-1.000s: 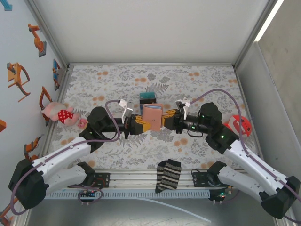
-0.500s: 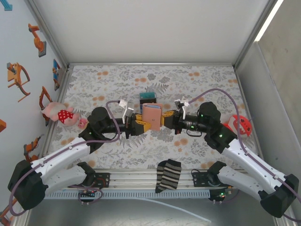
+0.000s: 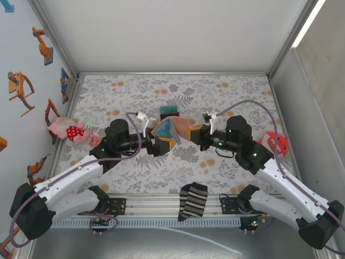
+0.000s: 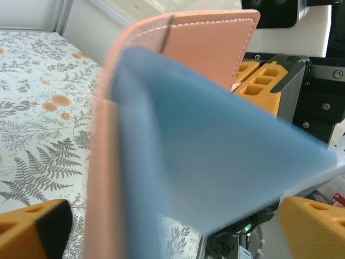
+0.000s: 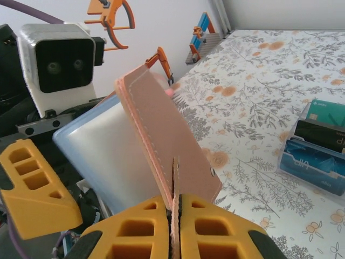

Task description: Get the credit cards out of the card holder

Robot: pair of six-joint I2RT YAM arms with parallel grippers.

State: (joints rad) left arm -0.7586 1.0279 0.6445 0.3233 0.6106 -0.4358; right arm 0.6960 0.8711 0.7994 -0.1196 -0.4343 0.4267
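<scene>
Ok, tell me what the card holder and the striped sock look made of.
Card holder: probably pink leather or faux leather, with a matte finish and a line of stitching along its edge. Sock: soft knit fabric, going by its limp shape and woven dark-and-light stripes.

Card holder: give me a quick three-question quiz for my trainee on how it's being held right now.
1. True or false: the right gripper is pinched shut on an edge of the card holder.
2. Pick one. The inside of the card holder, seen from above, is: A) red, B) light blue, C) green.
3. Short answer: which gripper has its fingers spread wide on either side of the holder without clamping it?

Key:
1. True
2. B
3. The left gripper
</scene>
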